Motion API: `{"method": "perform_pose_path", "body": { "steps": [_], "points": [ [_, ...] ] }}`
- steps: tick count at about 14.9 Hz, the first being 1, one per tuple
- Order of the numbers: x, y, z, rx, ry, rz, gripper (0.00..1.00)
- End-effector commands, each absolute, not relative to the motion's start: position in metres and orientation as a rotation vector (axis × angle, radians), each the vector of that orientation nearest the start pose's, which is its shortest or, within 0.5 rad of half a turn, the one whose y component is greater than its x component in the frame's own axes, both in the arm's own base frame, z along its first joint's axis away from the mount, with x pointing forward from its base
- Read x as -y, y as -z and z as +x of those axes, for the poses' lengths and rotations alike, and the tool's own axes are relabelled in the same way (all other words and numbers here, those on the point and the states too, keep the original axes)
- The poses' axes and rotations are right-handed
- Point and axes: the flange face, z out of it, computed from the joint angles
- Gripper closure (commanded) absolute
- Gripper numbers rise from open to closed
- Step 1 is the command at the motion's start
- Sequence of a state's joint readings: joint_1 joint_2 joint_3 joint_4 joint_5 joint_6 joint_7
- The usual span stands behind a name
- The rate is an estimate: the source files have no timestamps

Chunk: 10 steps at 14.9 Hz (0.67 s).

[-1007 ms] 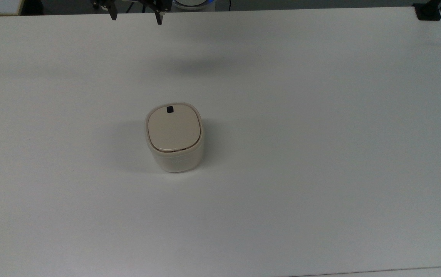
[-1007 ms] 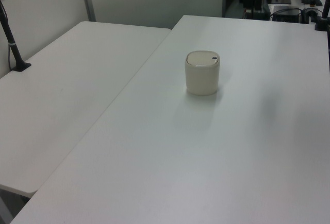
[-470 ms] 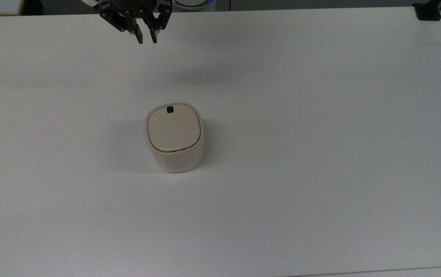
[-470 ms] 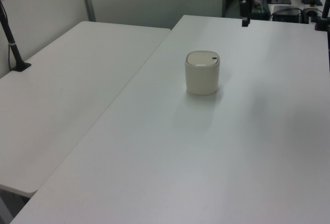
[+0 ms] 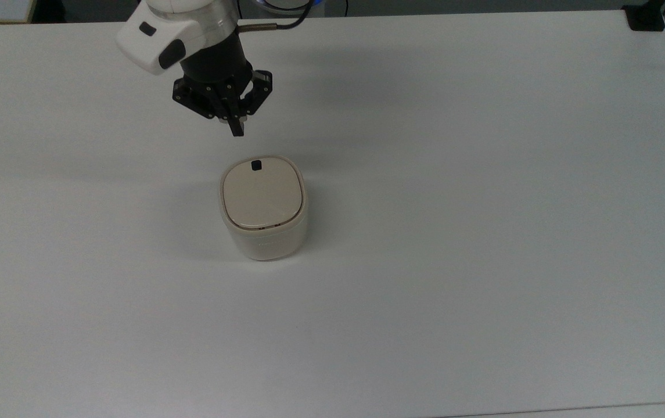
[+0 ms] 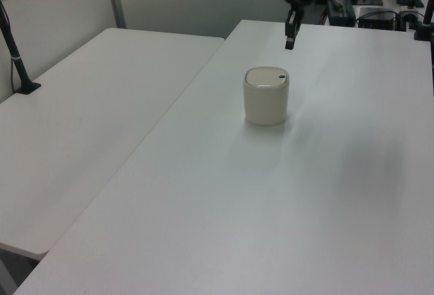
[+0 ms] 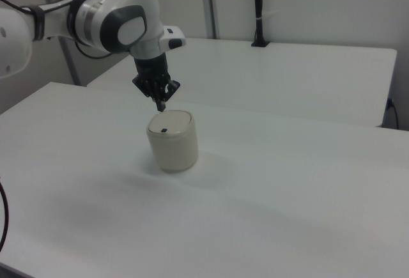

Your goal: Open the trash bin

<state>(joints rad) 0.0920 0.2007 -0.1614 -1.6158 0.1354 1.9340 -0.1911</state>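
Top view shows you the trash bin (image 5: 262,209) lidded on the white table (image 5: 483,203); the gripper (image 5: 237,129), fingers together, hovers above

I have three fixed cameras on this table (image 5: 483,232). The top view looks steeply down from the side opposite the arm's base, with the trash bin (image 5: 263,209) a little to the top view's left of centre and nearly the whole tabletop in frame. The left view sits lower, looking along the table from one end, the bin (image 6: 266,96) far off and a second table (image 6: 88,125) on the left view's left. The right view is nearest, facing the bin (image 7: 172,140) from the other side. All three share the bin and the gripper (image 5: 238,131) above it.
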Motion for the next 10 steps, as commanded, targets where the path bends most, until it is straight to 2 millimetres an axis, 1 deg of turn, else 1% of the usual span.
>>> {"method": "perform_pose_path", "body": {
  "steps": [1, 3, 5, 6, 8, 10],
  "points": [
    [0.005, -0.494, 0.654, 0.2, 0.29, -3.044, 1.0],
    [-0.001, -0.477, 0.663, 0.196, 0.298, -3.052, 1.0],
    [-0.01, -0.472, 0.676, 0.21, 0.324, -3.054, 1.0],
    [-0.011, -0.464, 0.682, 0.206, 0.312, -3.057, 1.0],
    [-0.011, -0.451, 0.685, 0.198, 0.286, -3.066, 1.0],
    [-0.012, -0.443, 0.686, 0.216, 0.267, -3.073, 1.0]
  ]
}}
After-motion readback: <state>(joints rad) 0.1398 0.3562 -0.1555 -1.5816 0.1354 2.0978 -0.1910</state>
